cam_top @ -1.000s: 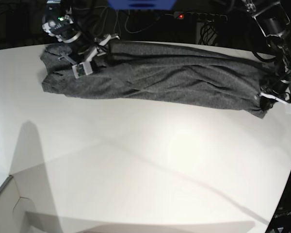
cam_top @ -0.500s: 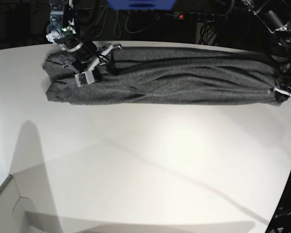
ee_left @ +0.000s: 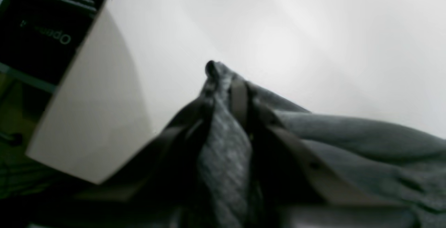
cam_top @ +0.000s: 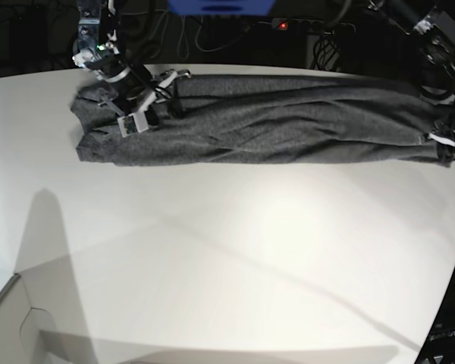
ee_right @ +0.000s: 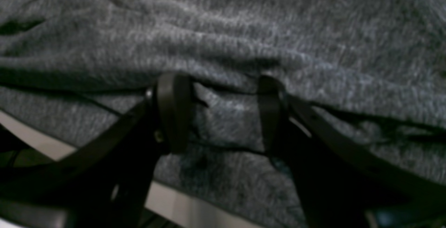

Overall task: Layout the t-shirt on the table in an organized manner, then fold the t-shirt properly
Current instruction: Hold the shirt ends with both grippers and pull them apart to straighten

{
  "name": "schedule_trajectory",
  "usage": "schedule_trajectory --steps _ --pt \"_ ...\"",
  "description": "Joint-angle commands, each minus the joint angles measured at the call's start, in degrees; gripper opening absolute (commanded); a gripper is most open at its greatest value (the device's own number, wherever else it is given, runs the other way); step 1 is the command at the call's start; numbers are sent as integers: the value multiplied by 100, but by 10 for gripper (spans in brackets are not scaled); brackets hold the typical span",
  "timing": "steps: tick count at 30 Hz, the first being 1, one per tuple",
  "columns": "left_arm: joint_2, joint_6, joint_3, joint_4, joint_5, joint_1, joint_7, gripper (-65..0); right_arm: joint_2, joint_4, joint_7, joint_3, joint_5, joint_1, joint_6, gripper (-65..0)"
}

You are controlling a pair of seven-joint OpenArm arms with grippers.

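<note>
Left pincer (ee_left: 223, 92): jaws nearly together, pinching a bunched fold of the shirt (cam_top: 273, 121) between them; the gathered cloth rises to a peak at the tips, with bare white table (ee_left: 296, 29) beyond and the table's corner off to one side. Right pincer (ee_right: 223, 113): jaws spread wide, both fingers pressed down onto the grey knit, a ridge of cloth lying between them but not squeezed; no grip visible.

Shirt lies as a long, narrow, wrinkled band along the far side of the table (cam_top: 227, 258), one pincer at each end, sleeves and body rolled together, not yet spread flat.

Risks, judged:
- Only one end is truly held. Any further pull from the left pincer would likely drag the whole band, since the right end is merely pressed.
- Left grip takes several layers at once; spreading from it may carry the tangle along.
- Left end sits near the table edge; released there, cloth could slide off.
</note>
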Motion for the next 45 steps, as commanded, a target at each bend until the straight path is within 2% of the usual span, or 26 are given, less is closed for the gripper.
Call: schedule_trajectory --steps 1,5,11,18,25,27,30,34,38,42,45 --pt "-113 16 -15 111 -66 -58 -170 -649 2 73 47 4 27 8 25 -331" --pt "-157 16 -41 -162 -66 -67 -214 -649 2 82 47 4 27 -19 25 -331" --pt "-464 16 -32 -918 -101 -155 -249 -649 2 82 47 4 27 -45 25 -331" --pt "-605 16 -6 -1937 -66 -216 -1023 -649 2 99 30 4 27 -54 25 -332" --pt "-851 16 152 -2702 -66 -375 -1102 -647 2 108 21 4 27 -89 25 -334" --pt "-869 16 135 -2799 -66 -454 -1102 -618 2 117 39 4 27 -115 25 -334" --pt "-922 16 144 -2808 -92 -462 -1102 -521 2 117 39 4 27 -115 25 -334" --pt "-930 16 126 -2781 -110 -489 -1041 -355 2 117 39 4 27 -115 25 -335" --pt "-904 7 100 -2395 -119 -419 -1023 -248 2 117 39 4 27 -115 25 -335" --pt "-895 7 82 -1902 -180 -23 -1023 -196 2 117 39 4 27 -98 25 -335" --pt "-922 7 47 -1806 -558 320 -1023 -188 2 117 39 4 27 -80 25 -335"
